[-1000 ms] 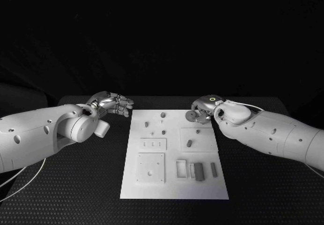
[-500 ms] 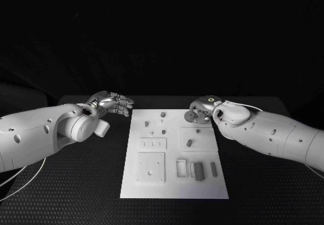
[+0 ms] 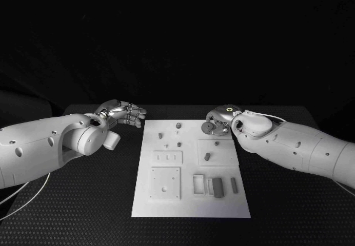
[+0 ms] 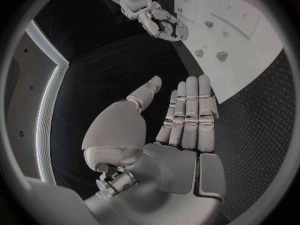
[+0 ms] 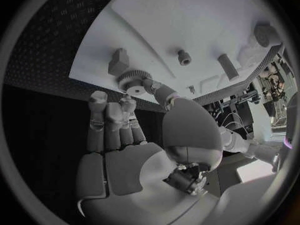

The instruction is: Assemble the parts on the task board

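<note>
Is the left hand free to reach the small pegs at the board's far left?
Probably yes: the left hand holds nothing, hovers just off the task board, and nothing lies between it and the pegs.

No legible text or labels anywhere.

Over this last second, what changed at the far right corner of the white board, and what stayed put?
The right hand, pinching a small grey toothed gear, crept slightly to the left, along the far right corner of the white task board, keeping its hold. The left hand stayed open, off the board's far left corner. The small grey parts on the board did not move.
</note>
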Available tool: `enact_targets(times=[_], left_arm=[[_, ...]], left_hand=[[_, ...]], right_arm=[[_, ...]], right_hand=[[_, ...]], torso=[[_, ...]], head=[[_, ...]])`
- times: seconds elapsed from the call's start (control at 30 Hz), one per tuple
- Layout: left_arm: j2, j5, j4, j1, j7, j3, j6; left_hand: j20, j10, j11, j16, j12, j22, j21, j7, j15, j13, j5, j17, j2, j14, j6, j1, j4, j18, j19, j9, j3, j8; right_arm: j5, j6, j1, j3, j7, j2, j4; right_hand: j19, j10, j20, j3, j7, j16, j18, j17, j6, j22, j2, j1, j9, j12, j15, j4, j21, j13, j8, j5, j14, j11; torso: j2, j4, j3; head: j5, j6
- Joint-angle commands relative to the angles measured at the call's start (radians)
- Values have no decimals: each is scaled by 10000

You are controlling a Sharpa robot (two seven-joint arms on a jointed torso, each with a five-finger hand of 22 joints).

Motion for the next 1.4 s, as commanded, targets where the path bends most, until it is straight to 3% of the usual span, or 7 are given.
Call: enact_targets(times=[0.03, 0.33, 0.63, 0.77, 0.93, 1.13, 1.4], left_arm=[[17, -3, 12, 9, 51, 5, 150], [8, -14, 11, 9, 42, 5, 140], [24, -17, -3, 9, 49, 5, 159], [20, -17, -9, 9, 45, 5, 165], [12, -17, -5, 9, 43, 5, 159], [19, -23, 2, 9, 53, 5, 153], [-4, -34, 1, 9, 65, 5, 125]], left_hand=[[-74, -63, -12, -52, -43, 12, -45, 27, -25, 18, -10, 12, 21, -15, -60, -23, -12, 201, 26, 15, -34, -49], [-74, -63, -12, -57, -46, 15, -49, 28, -25, 22, -10, 17, 22, -14, -63, -24, -11, 200, 28, 18, -34, -51], [-73, -62, -12, -60, -48, 17, -52, 29, -25, 25, -10, 20, 27, -13, -62, -24, -9, 200, 29, 22, -33, -52], [-73, -61, -12, -63, -49, 19, -55, 28, -24, 28, -10, 23, 30, -13, -60, -25, -9, 200, 30, 24, -33, -51], [-73, -60, -12, -65, -50, 20, -57, 28, -24, 30, -10, 25, 31, -12, -59, -25, -9, 200, 30, 26, -33, -51], [-73, -58, -13, -68, -51, 22, -60, 27, -24, 33, -10, 27, 32, -13, -56, -24, -9, 200, 30, 29, -32, -50], [-73, -58, -14, -73, -53, 23, -64, 26, -24, 36, -10, 30, 36, -13, -55, -18, -12, 200, 30, 32, -29, -50]], right_arm=[[-121, 222, -41, -14, 99, 44, -21], [-76, 398, -68, -20, 143, 81, -96], [-74, 539, -104, -26, 77, 59, -107], [-73, 582, -105, -27, 53, 54, -111], [-101, 313, -105, -27, 63, 51, -75], [-159, -6, -105, -27, -7, 67, -29], [-544, -253, -102, -25, -147, 18, 127]], right_hand=[[-30, 10, -2, 30, 414, -9, 458, 0, -301, 157, -22, 5, -1, 52, 91, 49, -19, -14, 9, -6, 5, 65], [-40, -2, 6, 19, 365, 9, 458, 3, -173, 168, 67, 36, 13, 94, 58, 25, -5, -23, 96, -11, -2, 20], [-31, 23, 14, -115, 276, 62, 458, 71, 591, 178, 346, -27, 223, 204, -18, -71, 48, -63, 560, -6, 87, -62], [-36, 8, 17, -144, 283, 44, 458, -1, 519, 172, 297, -84, 226, 204, -26, -64, 42, -77, 524, -4, 32, -60], [-27, 11, -2, -112, 244, 73, 458, 79, 669, 175, 483, 48, 315, 238, -50, -216, 58, -94, 624, -4, 102, -94], [62, 136, -25, -173, 76, 120, 458, 237, 1089, 167, 690, -4, 594, 290, -195, -374, 110, -157, 903, 1, 332, -254], [109, 222, -60, -139, -19, 118, 458, 265, 1244, 161, 665, -60, 735, 286, -281, -350, 124, -211, 993, 7, 430, -347]], torso=[[5, 8, -1], [8, 13, -2], [5, -17, 8], [0, -4, 5], [0, -3, 10], [-3, -8, 6], [-4, -5, 1]], head=[[-8, -23], [0, -53], [102, -79], [56, -104], [30, -115], [20, -99], [35, -91]])
